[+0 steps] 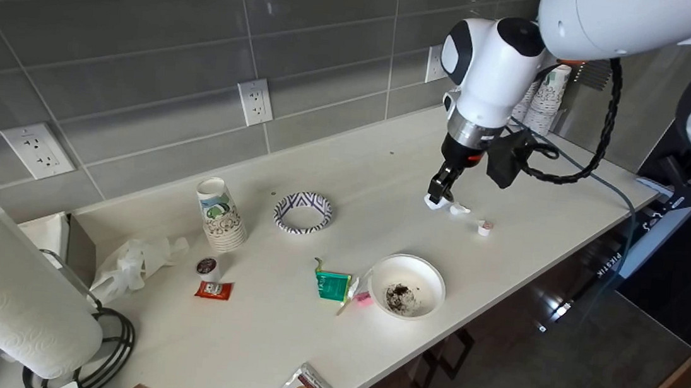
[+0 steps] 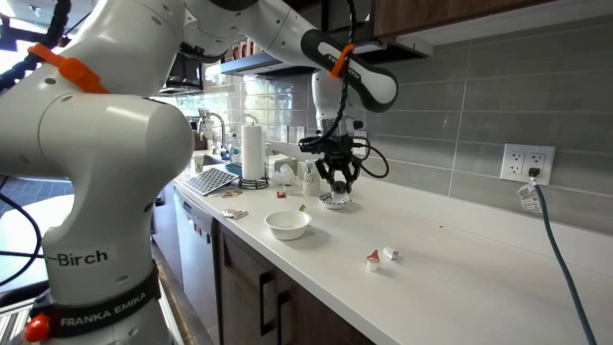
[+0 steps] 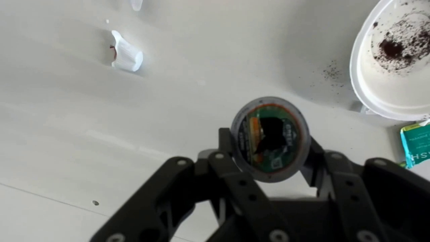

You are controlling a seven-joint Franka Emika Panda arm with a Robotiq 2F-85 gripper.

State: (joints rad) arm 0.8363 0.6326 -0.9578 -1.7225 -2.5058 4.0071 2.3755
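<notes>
The claw (image 2: 340, 183) is clamped round a coffee pod (image 3: 270, 139), torn open on top and held up over the counter (image 1: 349, 220). Near it, a small white cup (image 3: 128, 53) lies on its side and a red-topped cup (image 2: 372, 261) stands upright. Toward the front I see a white bowl (image 1: 429, 283) with dark grounds (image 1: 400, 297) in it, a green packet (image 1: 333, 286) nearby; farther off, a patterned bowl (image 1: 303, 218), stacked paper cups (image 1: 222, 223) and a paper towel roll (image 1: 12, 295).

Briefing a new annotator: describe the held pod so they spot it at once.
Start at the white arm over the counter and follow it to the black tool. In its grip is a round pod. Unlike the small white cups on the counter, it is held and shows a mostly green lid with a dark hole.
</notes>
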